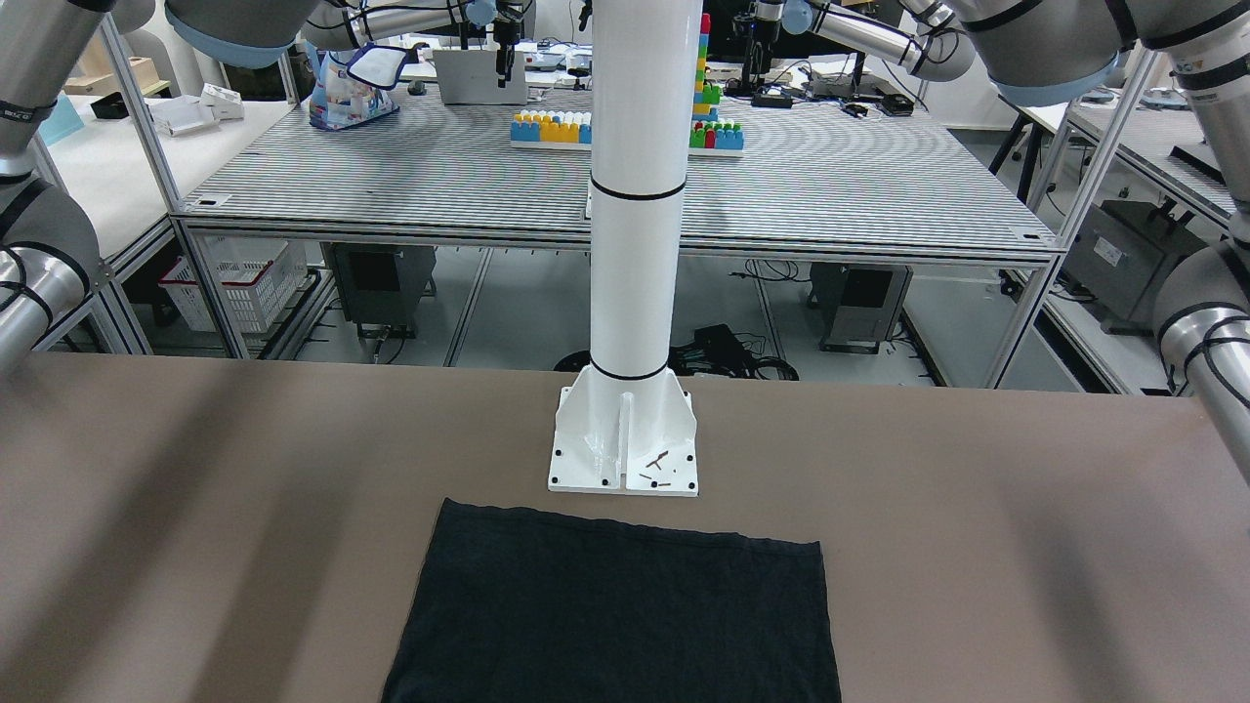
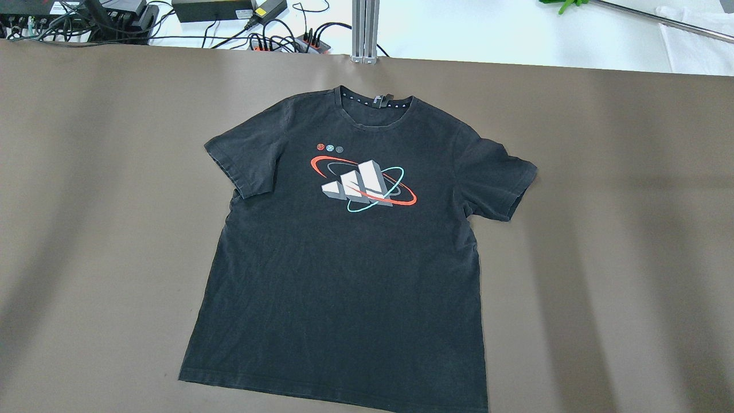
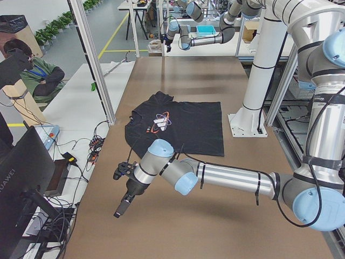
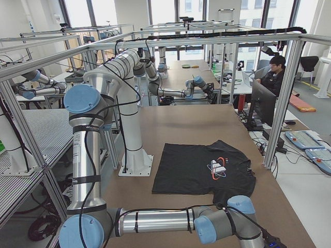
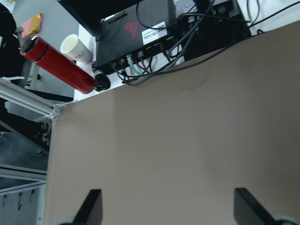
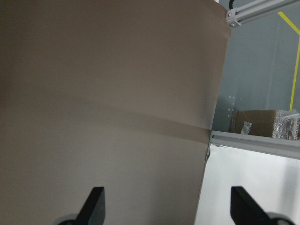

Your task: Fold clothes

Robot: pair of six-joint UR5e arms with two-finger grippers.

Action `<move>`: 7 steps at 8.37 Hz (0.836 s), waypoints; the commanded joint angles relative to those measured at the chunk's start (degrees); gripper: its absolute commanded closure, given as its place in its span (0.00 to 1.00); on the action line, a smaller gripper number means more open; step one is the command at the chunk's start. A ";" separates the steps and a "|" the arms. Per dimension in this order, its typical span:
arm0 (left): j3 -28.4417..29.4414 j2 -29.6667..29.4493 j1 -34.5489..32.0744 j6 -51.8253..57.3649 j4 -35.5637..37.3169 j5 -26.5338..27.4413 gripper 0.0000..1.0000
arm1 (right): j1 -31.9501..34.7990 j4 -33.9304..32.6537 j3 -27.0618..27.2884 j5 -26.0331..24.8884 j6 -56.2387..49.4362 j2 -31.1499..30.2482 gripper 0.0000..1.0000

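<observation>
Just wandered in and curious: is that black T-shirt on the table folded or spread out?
Spread out. The T-shirt lies flat on the brown table, front up, both sleeves out sideways; no fold shows.

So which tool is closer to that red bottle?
Left. The left tool hovers over the table near the corner by the red bottle; the right tool hangs at the table's opposite end, beyond the black T-shirt.
</observation>
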 commanded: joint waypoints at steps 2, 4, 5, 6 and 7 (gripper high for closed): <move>2.38 -6.96 8.85 -17.05 -3.40 -6.56 0.00 | -8.76 8.36 -0.48 3.71 16.40 1.98 0.06; 9.11 -12.14 15.46 -30.44 -12.60 -6.21 0.00 | -8.78 13.37 -0.48 11.88 23.35 2.86 0.06; 12.98 -15.56 17.31 -33.88 -14.92 -5.95 0.00 | -9.13 14.35 -0.48 12.26 25.91 3.30 0.06; 15.80 -18.64 18.20 -35.05 -15.11 -5.77 0.00 | -10.35 15.40 -0.83 12.35 28.03 4.26 0.06; 17.74 -21.36 18.56 -36.45 -15.38 -5.77 0.00 | -12.36 19.07 -2.14 12.35 33.97 5.31 0.06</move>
